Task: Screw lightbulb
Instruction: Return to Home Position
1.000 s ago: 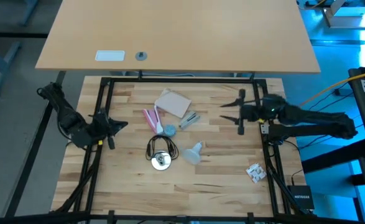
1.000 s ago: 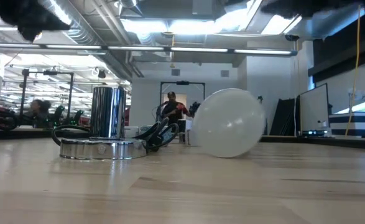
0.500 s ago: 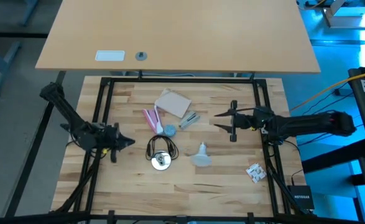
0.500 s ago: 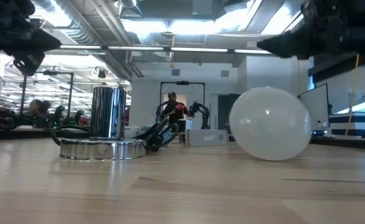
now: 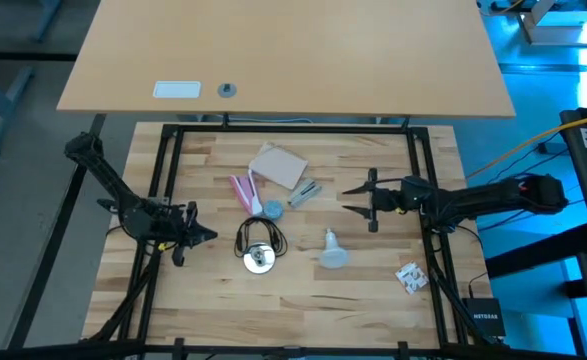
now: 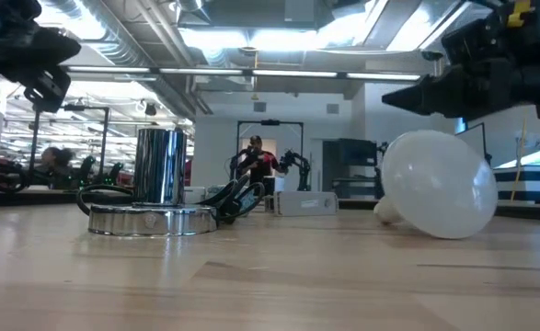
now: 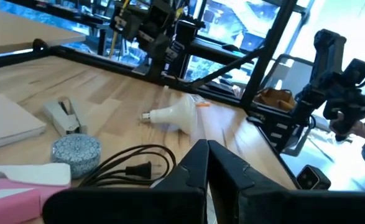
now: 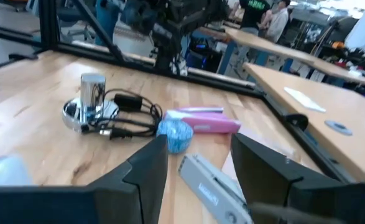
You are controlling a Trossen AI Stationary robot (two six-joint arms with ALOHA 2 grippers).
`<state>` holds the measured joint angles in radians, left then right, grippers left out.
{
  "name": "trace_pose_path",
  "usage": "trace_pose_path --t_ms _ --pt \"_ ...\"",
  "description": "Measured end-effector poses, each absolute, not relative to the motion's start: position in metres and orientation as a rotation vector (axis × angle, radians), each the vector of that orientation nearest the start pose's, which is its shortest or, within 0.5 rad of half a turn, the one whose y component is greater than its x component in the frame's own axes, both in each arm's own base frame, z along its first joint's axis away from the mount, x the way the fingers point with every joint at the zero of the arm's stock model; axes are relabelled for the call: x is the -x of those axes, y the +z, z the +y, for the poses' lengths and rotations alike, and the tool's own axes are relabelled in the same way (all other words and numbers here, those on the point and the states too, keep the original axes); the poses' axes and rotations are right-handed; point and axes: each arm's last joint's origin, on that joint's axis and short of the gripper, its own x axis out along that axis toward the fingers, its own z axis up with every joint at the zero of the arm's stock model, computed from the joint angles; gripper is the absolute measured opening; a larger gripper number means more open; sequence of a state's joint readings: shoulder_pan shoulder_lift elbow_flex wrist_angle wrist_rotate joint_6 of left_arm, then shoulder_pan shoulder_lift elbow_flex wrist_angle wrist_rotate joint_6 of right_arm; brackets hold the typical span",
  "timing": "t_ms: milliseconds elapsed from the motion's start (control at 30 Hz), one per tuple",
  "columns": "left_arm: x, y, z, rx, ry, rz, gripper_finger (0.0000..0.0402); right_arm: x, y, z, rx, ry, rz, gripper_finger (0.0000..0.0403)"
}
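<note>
We find the lightbulb [image 5: 331,251] lying loose, right of centre. The left gripper [image 5: 205,236], mid-left, is closed on nothing; the right gripper [image 5: 348,199], mid-right, is partly open, empty.

Lighting bright and even, from ceiling strip lights [image 6: 251,37] overhead; shadows on the surface [image 5: 223,295] soft and faint; glare streaks on the chrome lamp base [image 6: 159,167]; lightbulb [image 6: 438,196] brightly lit from above, underside slightly shaded.

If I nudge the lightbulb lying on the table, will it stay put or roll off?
Likely rolls: the lightbulb lies on its side on the table, resting on its round dome. The tapered shape would probably make it curve around its narrow base. Its smooth dome looks slippery to pinch.
</note>
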<state>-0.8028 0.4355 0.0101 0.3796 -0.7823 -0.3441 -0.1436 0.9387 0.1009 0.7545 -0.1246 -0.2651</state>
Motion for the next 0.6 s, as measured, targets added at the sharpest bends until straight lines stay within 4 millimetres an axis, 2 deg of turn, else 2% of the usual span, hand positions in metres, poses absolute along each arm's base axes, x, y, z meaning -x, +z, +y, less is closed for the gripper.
trace_pose_path --t_ms 333,600 --pt "-0.096 0.164 -0.071 0.285 -0.049 0.045 0.0000 -0.174 0.148 -0.021 0.238 0.016 0.204 0.0182" --pt "-0.095 0.156 -0.070 0.170 -0.043 0.103 0.0000 -0.177 0.136 -0.024 0.266 -0.045 0.289 0.0182"
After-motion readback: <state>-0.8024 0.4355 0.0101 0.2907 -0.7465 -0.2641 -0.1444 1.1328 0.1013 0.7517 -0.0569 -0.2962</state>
